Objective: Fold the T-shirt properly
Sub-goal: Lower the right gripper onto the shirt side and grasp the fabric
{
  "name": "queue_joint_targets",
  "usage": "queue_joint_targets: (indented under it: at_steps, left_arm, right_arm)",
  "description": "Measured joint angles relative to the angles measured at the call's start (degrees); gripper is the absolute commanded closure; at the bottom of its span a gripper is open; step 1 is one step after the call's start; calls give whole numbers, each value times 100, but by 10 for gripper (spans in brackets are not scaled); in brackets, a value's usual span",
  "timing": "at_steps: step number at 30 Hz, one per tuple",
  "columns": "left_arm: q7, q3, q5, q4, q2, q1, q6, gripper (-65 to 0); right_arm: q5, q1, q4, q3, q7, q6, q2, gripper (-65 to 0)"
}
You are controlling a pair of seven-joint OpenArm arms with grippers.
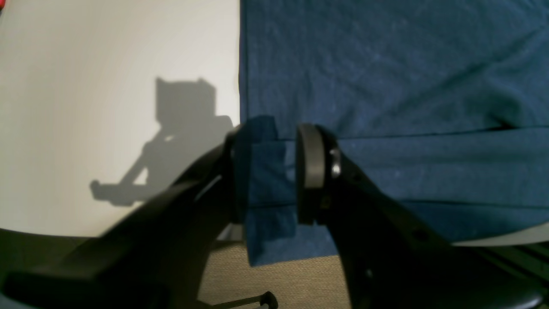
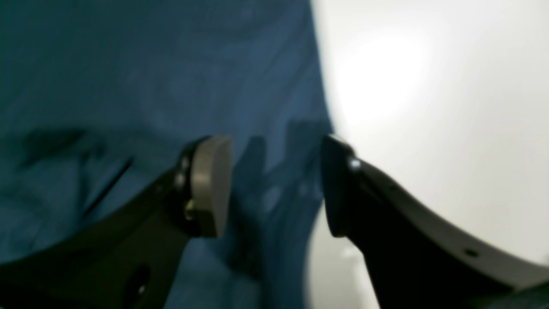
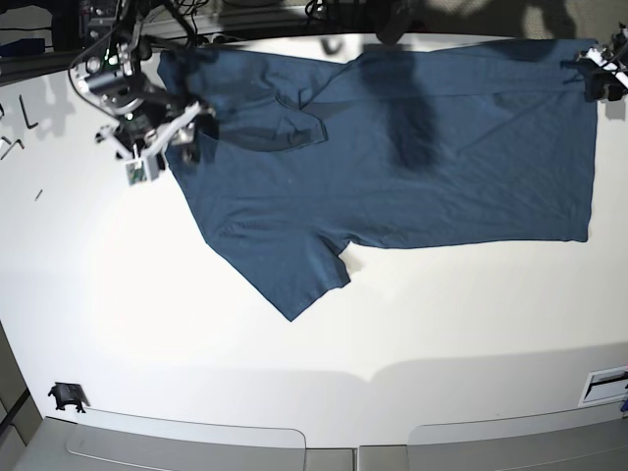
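Note:
The dark navy T-shirt (image 3: pixel 392 147) lies spread along the far side of the white table (image 3: pixel 196 324), one sleeve pointing toward the front. At the shirt's right end my left gripper (image 3: pixel 599 77) hovers well above its corner. In the left wrist view the left gripper (image 1: pixel 270 163) is open; the T-shirt (image 1: pixel 386 86) lies below the jaws, clear of both fingers. My right gripper (image 3: pixel 167 137) is at the shirt's left end. It is open in the blurred right wrist view (image 2: pixel 274 184), with the T-shirt (image 2: pixel 128 86) under it.
The table's edge runs right by the left gripper, with beige carpet (image 1: pixel 300 283) below and cloth hanging over it. Small hex keys (image 3: pixel 25 113) lie at the far left, a black clip (image 3: pixel 66 395) at the front left, a label (image 3: pixel 606 383) at the front right.

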Motion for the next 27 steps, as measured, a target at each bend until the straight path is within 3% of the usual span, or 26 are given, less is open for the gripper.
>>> queue_joint_targets:
  at_steps: [6,12,19,23,27]
  left_arm:
    - [0,0,0,0,-2,-2,0,-162]
    - [0,0,2,0,-4,-2,0,-162]
    - [2,0,17,0,-13,-2,0,-163]
    - [2,0,17,0,-11,-2,-2,-162]
    - [2,0,17,0,-13,-2,-2,-163]
  right_arm:
    - [-446,667,0,0,225,-17,-17,-321]
    - [-450,1303,-411,0,415,-24,-20,-321]
    - [-151,2319,-2280,9,697,-35,-17,-322]
    - [376,3071,-3698,7,682,354,-17,-378]
    - [516,3735,-5088,9,573,608,-20,-380]
